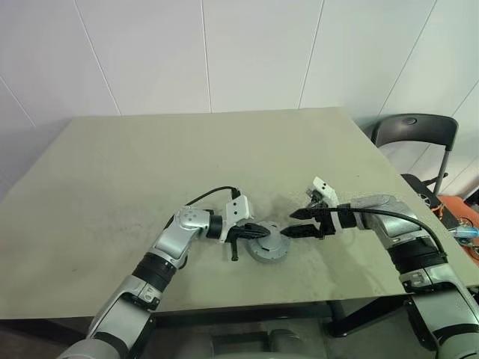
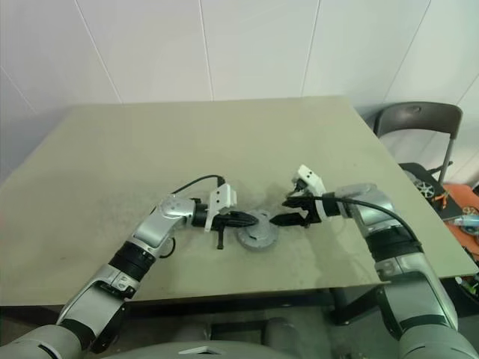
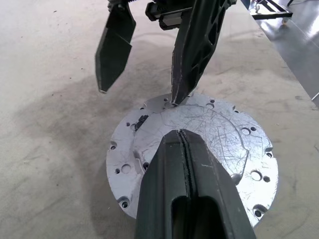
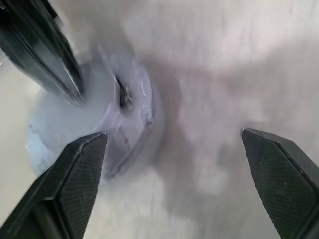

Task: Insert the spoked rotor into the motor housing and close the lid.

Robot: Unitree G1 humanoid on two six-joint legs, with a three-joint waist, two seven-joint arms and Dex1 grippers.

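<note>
The lid (image 1: pixel 271 250), a grey-silver disc with small holes round its rim, lies flat on the motor housing near the table's front edge. My left gripper (image 1: pixel 262 231) is shut, its joined tips resting on top of the lid (image 3: pixel 219 144) near the centre. My right gripper (image 1: pixel 292 224) stands open just right of the lid, one fingertip (image 3: pixel 177 94) touching the lid's far rim and the other off it. In the right wrist view the lid (image 4: pixel 99 119) lies beyond the left finger (image 4: pixel 75 179). The motor housing's side shows under the lid; the spoked rotor is hidden.
A black chair (image 1: pixel 415 131) stands past the table's right edge, with clutter (image 1: pixel 456 217) on an orange surface nearer to me. A black cable (image 1: pixel 213 194) loops over my left wrist. The table's front edge runs close below the lid.
</note>
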